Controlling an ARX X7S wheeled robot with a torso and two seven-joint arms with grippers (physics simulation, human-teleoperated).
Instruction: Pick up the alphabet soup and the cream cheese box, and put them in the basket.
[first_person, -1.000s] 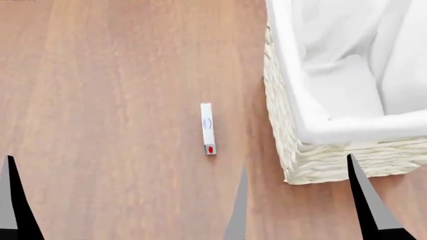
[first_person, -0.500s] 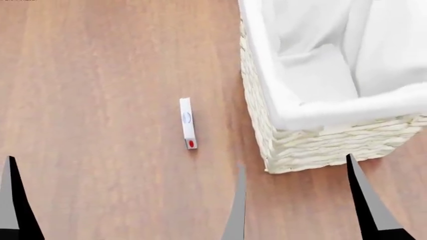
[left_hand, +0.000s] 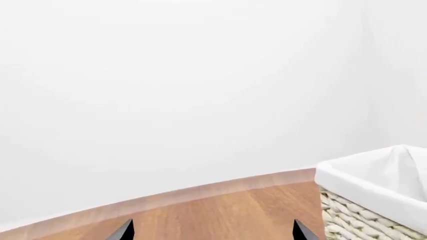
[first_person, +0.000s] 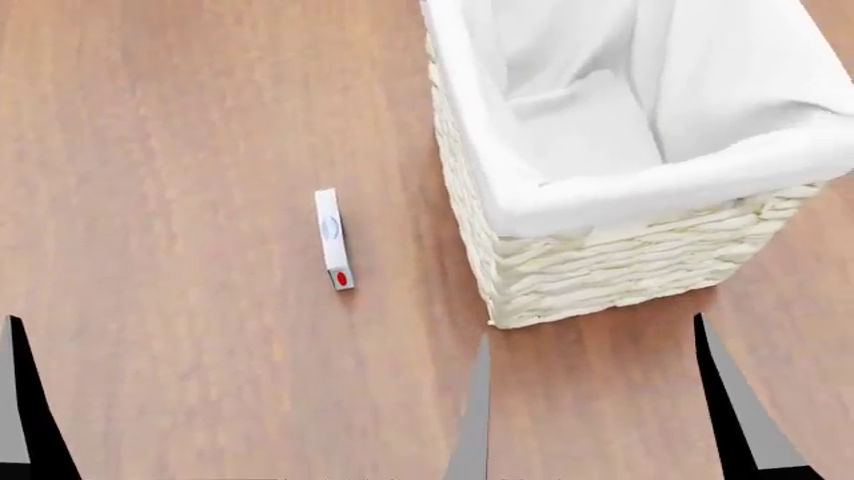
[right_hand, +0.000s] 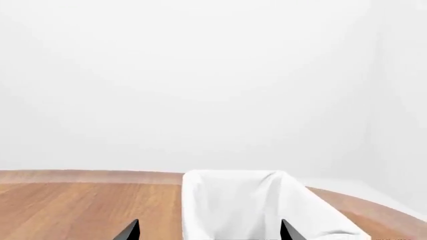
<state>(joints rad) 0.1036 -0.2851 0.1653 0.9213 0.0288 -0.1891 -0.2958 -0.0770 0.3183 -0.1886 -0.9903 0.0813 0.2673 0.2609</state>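
Note:
The cream cheese box (first_person: 332, 238), thin and white with a red dot at its near end, lies on the wood just left of the basket (first_person: 601, 270). The basket is cream wicker with a white liner. It also shows at the edge of the left wrist view as basket (left_hand: 373, 200) and straight ahead in the right wrist view as basket (right_hand: 233, 205). My left gripper (left_hand: 212, 232) and right gripper (right_hand: 208, 232) are both open with nothing between their fingers. Dark fingers (first_person: 727, 400) rise from the head view's lower edge, nearer than the box. The alphabet soup is out of view.
Brown wooden surface (first_person: 174, 150) stretches around the box and basket. A plain white wall (left_hand: 200, 75) stands beyond the wood's far edge in both wrist views.
In the head view the cream cheese box and the basket have slid left and the basket looks more turned. The fingers keep their places in the picture.

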